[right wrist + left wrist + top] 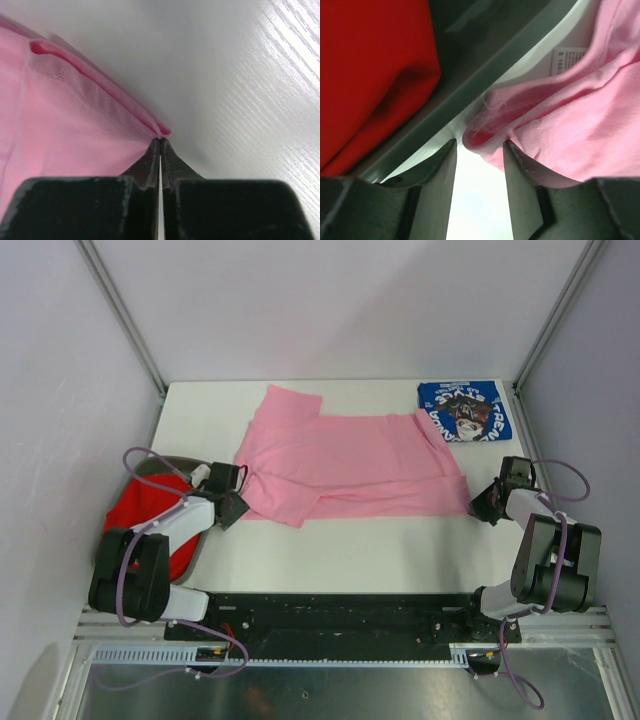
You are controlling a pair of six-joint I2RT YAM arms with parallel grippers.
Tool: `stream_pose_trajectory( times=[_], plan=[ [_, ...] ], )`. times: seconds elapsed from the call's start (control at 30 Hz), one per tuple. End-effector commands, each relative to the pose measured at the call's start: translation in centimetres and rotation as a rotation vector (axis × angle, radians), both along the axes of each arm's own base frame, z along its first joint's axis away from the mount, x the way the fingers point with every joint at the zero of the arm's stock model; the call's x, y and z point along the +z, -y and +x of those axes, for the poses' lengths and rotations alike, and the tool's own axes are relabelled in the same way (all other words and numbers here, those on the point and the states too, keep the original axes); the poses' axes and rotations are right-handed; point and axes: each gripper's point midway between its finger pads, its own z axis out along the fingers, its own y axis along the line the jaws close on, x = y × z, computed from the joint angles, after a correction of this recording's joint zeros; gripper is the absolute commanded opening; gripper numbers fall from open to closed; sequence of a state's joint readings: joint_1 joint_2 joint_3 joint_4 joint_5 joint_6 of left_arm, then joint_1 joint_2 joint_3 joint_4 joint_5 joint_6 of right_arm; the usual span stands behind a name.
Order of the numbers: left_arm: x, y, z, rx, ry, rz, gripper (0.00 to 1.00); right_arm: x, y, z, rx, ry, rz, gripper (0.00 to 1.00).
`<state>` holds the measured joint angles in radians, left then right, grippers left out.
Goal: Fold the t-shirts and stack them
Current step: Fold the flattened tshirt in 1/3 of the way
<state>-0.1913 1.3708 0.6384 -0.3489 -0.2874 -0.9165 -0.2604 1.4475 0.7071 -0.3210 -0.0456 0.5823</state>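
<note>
White tabletop (380, 550) lies beneath. My right gripper (160, 141) is pinched tight on the edge of the plain light pink cloth t-shirt (350, 465); my left gripper (480, 146) gapes, a pink fold sitting between its tips. I'd push left deeper, clamp, then lift both ends evenly.

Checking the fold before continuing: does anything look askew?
The light pink cloth t-shirt lies unevenly folded on the white table, one sleeve sticking out toward the far edge. Nothing looks spilled or torn.
</note>
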Motion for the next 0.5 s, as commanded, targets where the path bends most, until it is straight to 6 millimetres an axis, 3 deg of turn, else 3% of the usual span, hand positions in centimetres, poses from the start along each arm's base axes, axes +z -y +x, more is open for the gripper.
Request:
stream_pose_trajectory(
  times=[0.0, 0.13, 0.3, 0.47],
  plan=[
    [0.5, -0.7, 2.1, 0.026, 0.04, 0.048, 0.45, -0.6, 0.7, -0.7, -0.013, -0.036, -0.029, 0.0],
    [0.2, -0.7, 2.4, 0.027, 0.034, 0.056, 0.32, -0.9, 0.8, -1.0, -0.022, -0.055, -0.029, 0.0],
    [1.3, -0.7, 2.6, 0.027, 0.07, 0.047, 0.04, -0.9, 1.3, -1.8, -0.048, -0.081, -0.047, 0.0],
    [2.8, -1.1, 1.5, 0.046, 0.11, 0.046, 0.0, -0.5, 1.7, -3.1, -0.103, -0.113, -0.033, 0.0]
  ],
)
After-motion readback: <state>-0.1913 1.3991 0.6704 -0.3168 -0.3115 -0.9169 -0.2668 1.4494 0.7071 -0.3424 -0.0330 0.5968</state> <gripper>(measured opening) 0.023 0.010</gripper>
